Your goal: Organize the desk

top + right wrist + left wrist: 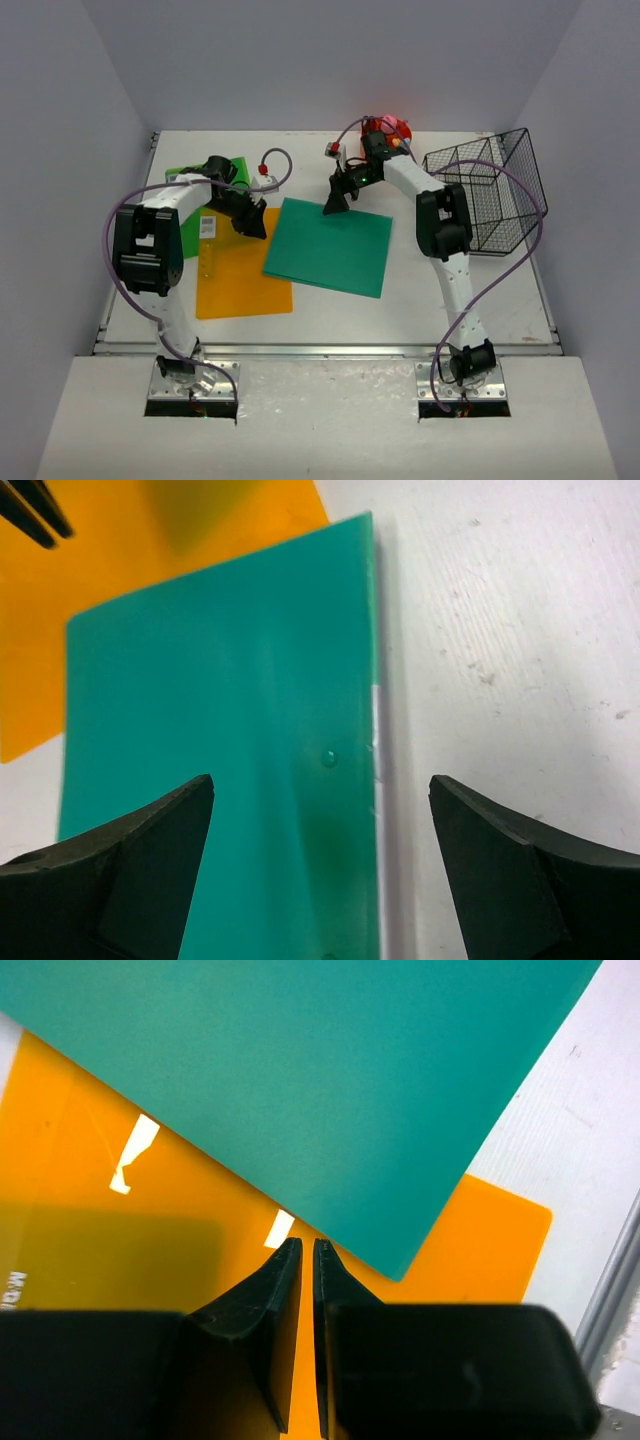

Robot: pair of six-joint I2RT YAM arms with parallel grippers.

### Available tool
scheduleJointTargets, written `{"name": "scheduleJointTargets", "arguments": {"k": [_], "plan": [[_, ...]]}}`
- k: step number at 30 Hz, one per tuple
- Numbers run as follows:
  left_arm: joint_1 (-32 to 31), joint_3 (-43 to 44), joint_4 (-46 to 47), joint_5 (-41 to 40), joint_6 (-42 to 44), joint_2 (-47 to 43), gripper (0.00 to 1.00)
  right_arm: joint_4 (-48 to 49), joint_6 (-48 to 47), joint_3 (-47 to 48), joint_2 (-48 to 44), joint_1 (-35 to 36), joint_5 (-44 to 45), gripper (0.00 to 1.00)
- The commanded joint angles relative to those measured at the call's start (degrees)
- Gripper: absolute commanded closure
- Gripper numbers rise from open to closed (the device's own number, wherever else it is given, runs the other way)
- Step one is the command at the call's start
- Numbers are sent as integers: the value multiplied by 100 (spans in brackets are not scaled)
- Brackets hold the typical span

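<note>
The white desk (470,290) holds a teal folder (330,247) in the middle, lying partly over an orange folder (240,275) on its left. My left gripper (256,222) hovers low over the orange folder's far edge; in the left wrist view (307,1243) its jaws are shut to a thin slit with nothing between them, beside the teal folder's corner (400,1260). My right gripper (337,205) is open wide; in the right wrist view (320,790) its jaws straddle the teal folder's (220,730) far edge.
A green folder (190,205) lies under the left arm at the back left. A black wire basket (490,195) stands at the right edge. A red object (385,127) sits at the back wall. A metal rail (330,350) runs along the front.
</note>
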Motion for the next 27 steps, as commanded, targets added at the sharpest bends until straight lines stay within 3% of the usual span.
{"name": "scheduleJointTargets", "arguments": {"k": [1, 5, 13, 17, 22, 27], "plan": [[-159, 15, 189, 449, -574, 78, 92, -265, -584, 471, 472, -36, 267, 17], [-558, -234, 252, 202, -504, 39, 94, -306, -595, 646, 648, -14, 353, 21], [-1937, -1066, 143, -614, 732, -709, 94, -384, -682, 715, 740, 72, 537, 22], [-2599, -1518, 586, -1121, 958, -915, 96, -581, -860, 814, 739, 115, 598, 22], [-2902, -1639, 1027, -1501, 865, -816, 97, -1252, -2183, 616, 542, 304, 1192, 18], [-3226, -2005, 1462, -1916, 961, -767, 97, -2575, -3334, 544, 608, 477, 1951, 17]]}}
